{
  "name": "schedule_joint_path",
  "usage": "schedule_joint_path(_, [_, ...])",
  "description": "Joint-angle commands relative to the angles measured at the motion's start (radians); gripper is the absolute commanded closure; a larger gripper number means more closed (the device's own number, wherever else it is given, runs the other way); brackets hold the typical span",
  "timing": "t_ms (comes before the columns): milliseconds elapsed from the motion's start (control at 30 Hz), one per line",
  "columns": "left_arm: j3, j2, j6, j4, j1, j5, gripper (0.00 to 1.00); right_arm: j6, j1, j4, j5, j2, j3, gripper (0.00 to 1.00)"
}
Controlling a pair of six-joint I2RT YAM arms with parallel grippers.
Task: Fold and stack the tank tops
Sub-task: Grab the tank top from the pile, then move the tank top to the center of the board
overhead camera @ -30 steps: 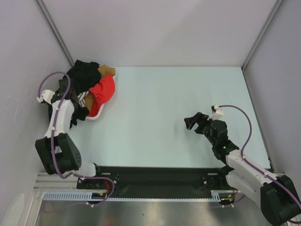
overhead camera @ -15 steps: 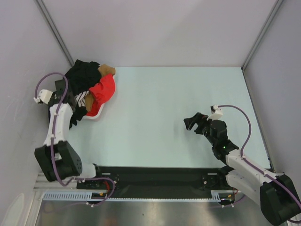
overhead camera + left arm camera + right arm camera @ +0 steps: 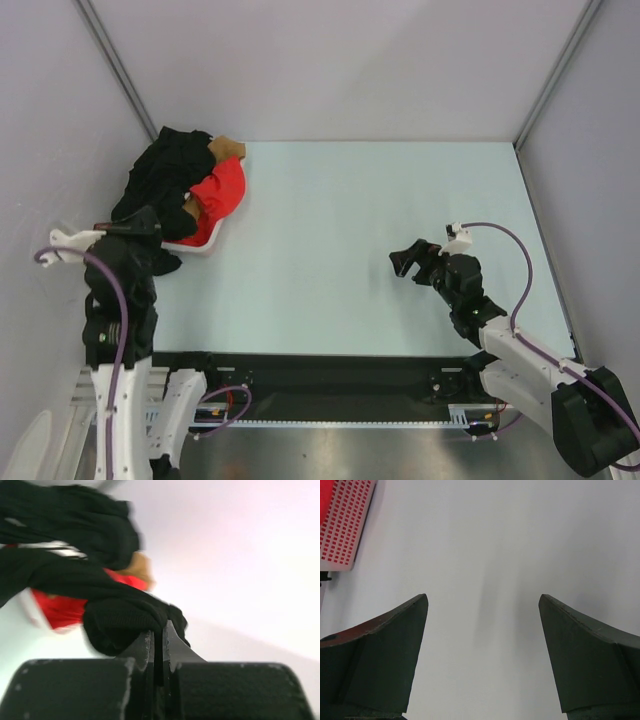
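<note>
The black tank top (image 3: 160,178) lies heaped over the white basket (image 3: 196,245) at the table's far left, with the red tank top (image 3: 222,188) beside it. My left gripper (image 3: 143,232) is shut on a fold of the black tank top (image 3: 120,622); its jaws pinch the cloth at the tips (image 3: 157,630) and hold it lifted off the pile. The red tank top (image 3: 60,611) shows under the black cloth. My right gripper (image 3: 408,260) hovers open over bare table at the right, nothing between its fingers (image 3: 482,602).
A brown garment (image 3: 230,150) and a striped one (image 3: 178,205) also lie in the pile. The basket's gridded wall (image 3: 345,525) shows at the upper left of the right wrist view. Grey walls close in the table on the left, back and right.
My left gripper has shut on the black tank top. The left arm has risen and drawn back toward the near edge, stretching the cloth off the pile. The right arm has not moved.
</note>
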Motion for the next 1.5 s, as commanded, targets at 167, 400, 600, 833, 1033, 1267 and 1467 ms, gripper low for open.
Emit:
schedule_joint_path(167, [0.133,-0.223,-0.029,0.121,-0.040,0.141,1.00,-0.020,-0.002,0.046,-0.010,-0.014,0.017,0.04])
schedule_joint_path(400, [0.078,-0.148,-0.209,0.297,-0.041,0.465,1.00,-0.024,-0.003,0.051,-0.013,0.004,0.020,0.04])
schedule_joint_path(600, [0.018,-0.002,-0.159,0.355,-0.249,0.392,1.00,-0.032,-0.003,0.053,-0.011,0.010,0.022,0.04])
schedule_joint_path(833, [0.004,-0.017,-0.074,0.352,-0.391,0.166,1.00,-0.043,-0.003,0.046,0.006,0.010,0.022,0.04])
schedule_joint_path(1033, [0.053,0.029,-0.040,0.287,-0.391,0.128,0.94,-0.046,-0.002,0.051,0.003,0.018,0.023,0.04])
schedule_joint_path(1267, [0.094,0.072,-0.016,0.302,-0.391,0.112,0.92,-0.043,-0.002,0.056,-0.008,0.018,0.023,0.04])
schedule_joint_path(1467, [0.081,0.142,-0.019,0.347,-0.391,0.203,0.93,-0.044,0.000,0.054,-0.017,0.026,0.029,0.04])
